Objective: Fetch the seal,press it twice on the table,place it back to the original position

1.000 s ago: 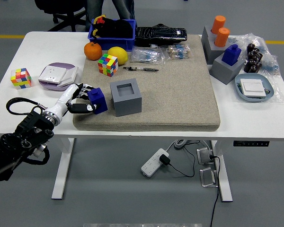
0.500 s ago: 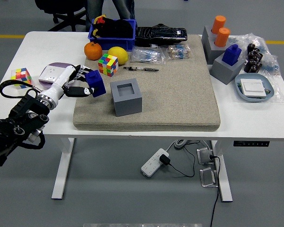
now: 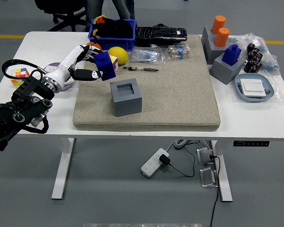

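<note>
The white table (image 3: 146, 127) stretches before me, and most of its middle is covered by a tan mat (image 3: 180, 94). My left arm (image 3: 23, 111) comes in from the lower left, black along the forearm and white toward the wrist. On the mat, near its left side, stands a grey square holder (image 3: 125, 97) with its top cavity open and nothing in it. At the far edge sits a blue bin (image 3: 111, 34) with dark things inside, and beside it a black bag (image 3: 161, 34). To the right, off the mat, are a second grey holder (image 3: 226, 67) carrying its own blue seal, and a grey block with two orange cylinders (image 3: 219, 28). My left hand (image 3: 87, 64) is raised above the mat's far left corner, fingers curled around the blue seal (image 3: 105, 65), which hangs tilted in the air, just beyond and to the left of the open holder. A yellow lemon (image 3: 118, 54) lies right behind the seal, and a colour cube (image 3: 19, 75) sits at the table's left edge.
</note>
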